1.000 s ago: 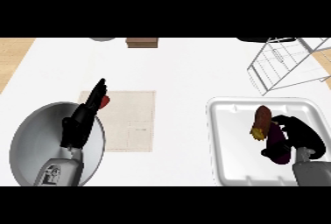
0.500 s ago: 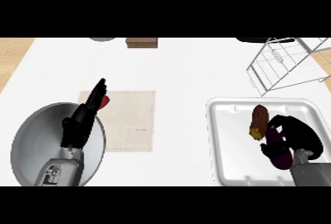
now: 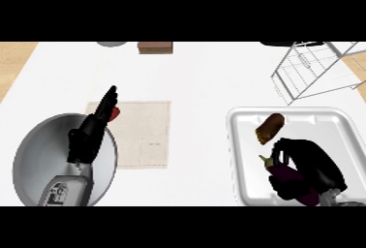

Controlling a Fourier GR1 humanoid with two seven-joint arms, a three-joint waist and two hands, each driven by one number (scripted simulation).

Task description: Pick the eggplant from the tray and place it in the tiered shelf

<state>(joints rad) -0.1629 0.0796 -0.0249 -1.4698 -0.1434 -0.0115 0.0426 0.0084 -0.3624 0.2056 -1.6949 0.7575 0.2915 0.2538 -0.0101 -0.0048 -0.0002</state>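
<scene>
Your right hand (image 3: pixel 311 164) has slid toward the tray's (image 3: pixel 322 121) near edge, fingers curled round the eggplant (image 3: pixel 280 173); your left hand (image 3: pixel 89 138) rests straight-fingered, well left of the tray.

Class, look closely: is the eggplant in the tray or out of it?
In. The eggplant lies inside the rim of the tray, with the right hand curled round it.

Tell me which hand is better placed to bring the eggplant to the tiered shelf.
The right hand: it is in the tray, curled round the eggplant, and the tiered shelf stands on its side. The left hand is open over the bowl, far away.
</scene>
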